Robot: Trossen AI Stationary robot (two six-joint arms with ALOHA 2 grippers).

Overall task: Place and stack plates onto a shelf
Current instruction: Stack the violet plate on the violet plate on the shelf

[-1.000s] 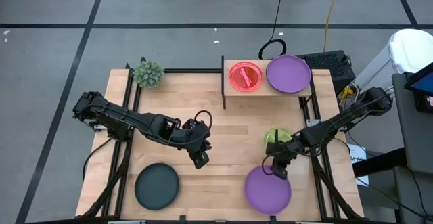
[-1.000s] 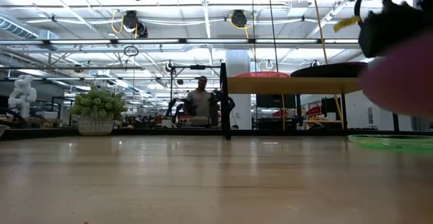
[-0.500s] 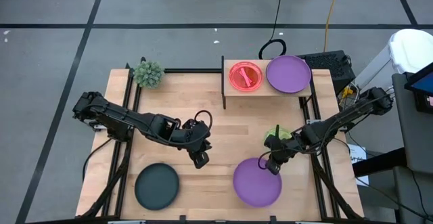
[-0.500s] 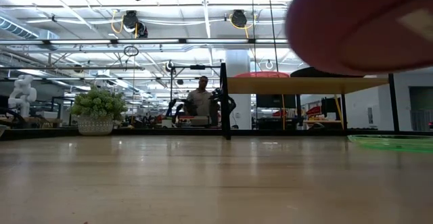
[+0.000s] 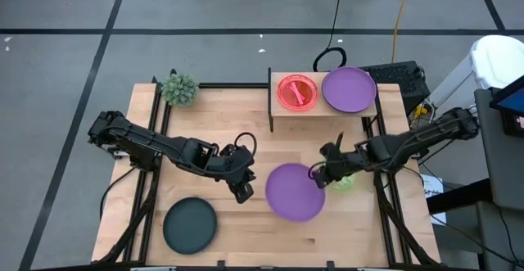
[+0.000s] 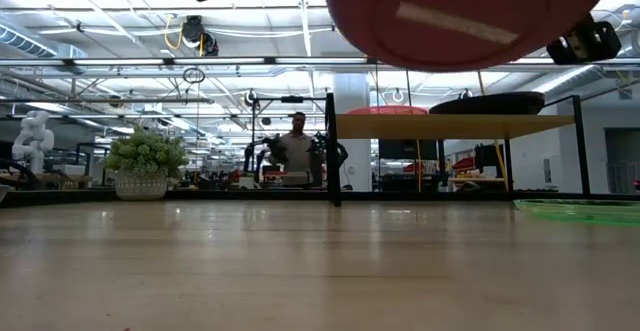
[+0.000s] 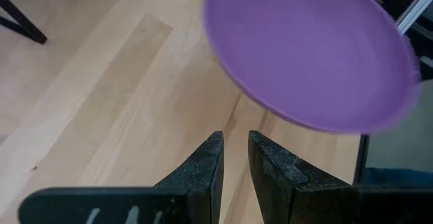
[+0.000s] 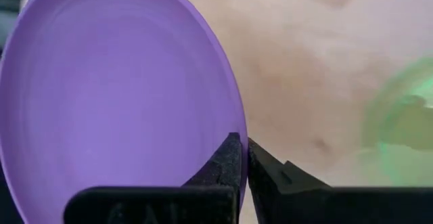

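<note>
My right gripper [image 5: 315,175] [image 8: 243,146] is shut on a large purple plate [image 5: 295,191], which hangs in the air over the table's middle; the low view shows its underside [image 6: 460,11]. My left gripper [image 5: 243,193] [image 7: 234,143] hovers just left of that plate, with a narrow gap between its fingers and nothing in them. The light-wood shelf [image 5: 282,109] at the far edge carries a pink-red plate [image 5: 296,91] and a second purple plate [image 5: 349,89]. A dark teal plate [image 5: 190,226] lies flat near the near edge. A neon green plate [image 5: 344,181] lies on the table, partly hidden under the right arm. My right gripper pinches the purple plate's rim [image 8: 238,126] on the side toward the table's right, one finger on the upper face and one beneath. The fingers come steeply downward from the table's right. The plate is lifted clear of the table and sticks out leftward from the fingers.
A small spiky green plant [image 5: 179,88] stands at the far left corner. The shelf's dark side panel [image 5: 270,99] faces left. Bare tabletop [image 5: 213,132] lies between the plant and the shelf. A person [image 6: 296,146] shows in the room behind.
My right gripper has carried the purple plate up and away from the near right corner, toward the table's left and far side, to the table's middle. In the low view the plate has swept from the right edge to the top centre. The left arm has kept still.
</note>
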